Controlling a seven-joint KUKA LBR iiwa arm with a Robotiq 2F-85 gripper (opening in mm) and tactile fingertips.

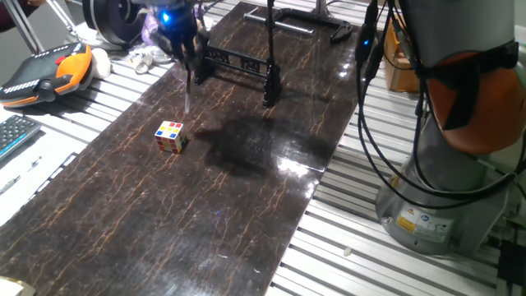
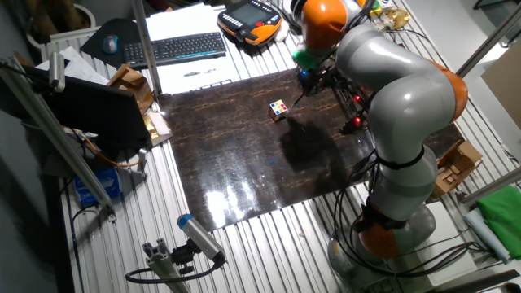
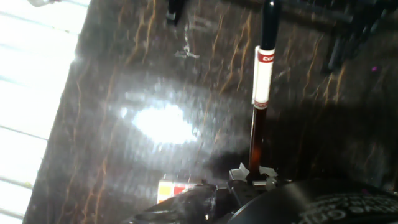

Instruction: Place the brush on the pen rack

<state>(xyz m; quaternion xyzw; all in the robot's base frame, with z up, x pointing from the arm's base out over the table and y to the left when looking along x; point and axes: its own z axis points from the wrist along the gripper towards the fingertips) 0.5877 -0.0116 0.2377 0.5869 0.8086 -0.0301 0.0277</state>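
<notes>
My gripper [image 1: 190, 69] is shut on the brush [image 1: 187, 94], which hangs nearly upright with its lower tip a little above the dark tabletop. In the hand view the brush [image 3: 262, 81] runs away from the fingers [image 3: 239, 174], showing a dark orange shaft, a white band with a red label and a dark far end. The pen rack [image 1: 238, 61], a low black frame with a horizontal bar, stands just right of and behind the gripper. In the other fixed view the arm hides most of the rack and the gripper [image 2: 308, 77] is near the far table edge.
A multicoloured puzzle cube [image 1: 171, 136] lies on the table in front of the gripper, also visible as the cube [image 2: 278, 109]. A taller black pole stand [image 1: 269, 57] rises by the rack's right end. An orange teach pendant [image 1: 49, 72] and a keyboard [image 2: 175, 49] lie off the mat.
</notes>
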